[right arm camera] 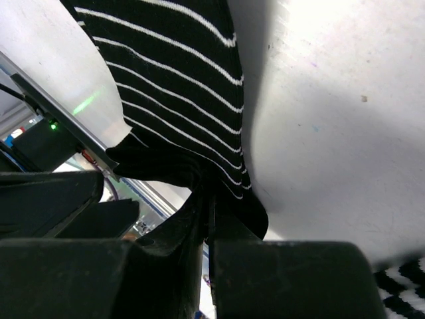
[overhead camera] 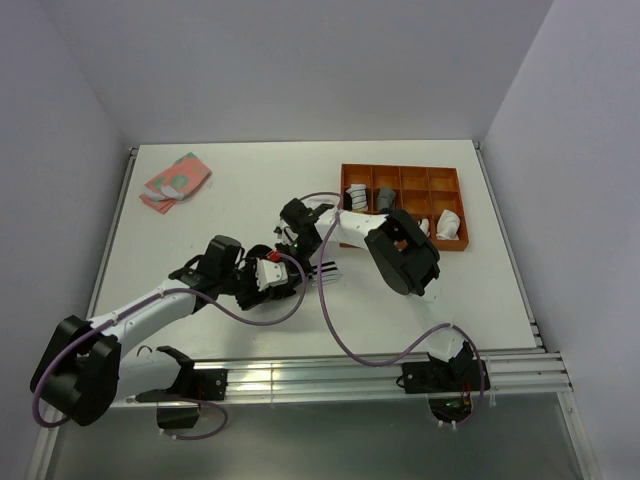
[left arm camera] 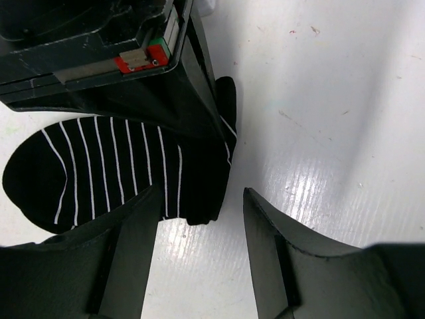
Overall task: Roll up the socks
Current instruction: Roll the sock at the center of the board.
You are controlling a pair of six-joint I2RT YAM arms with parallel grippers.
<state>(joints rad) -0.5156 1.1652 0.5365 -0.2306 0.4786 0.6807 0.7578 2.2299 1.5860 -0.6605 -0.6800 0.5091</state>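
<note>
A black sock with thin white stripes (left arm camera: 99, 166) lies on the white table. My right gripper (right arm camera: 209, 206) is shut on one end of it (right arm camera: 179, 100) and lifts that end slightly. In the left wrist view the right gripper's body (left arm camera: 119, 46) sits above the sock. My left gripper (left arm camera: 199, 222) is open and empty, its fingers (left arm camera: 129, 252) just short of the sock's edge. In the top view both grippers meet at mid-table, left (overhead camera: 280, 272) and right (overhead camera: 295, 232). A pink sock with teal patches (overhead camera: 175, 180) lies at the far left.
An orange compartment tray (overhead camera: 400, 172) stands at the back right and holds several rolled socks (overhead camera: 355, 195). A black-and-white patterned piece of fabric (overhead camera: 326, 268) lies beside the grippers. Purple cables loop over the near table. Walls close off three sides.
</note>
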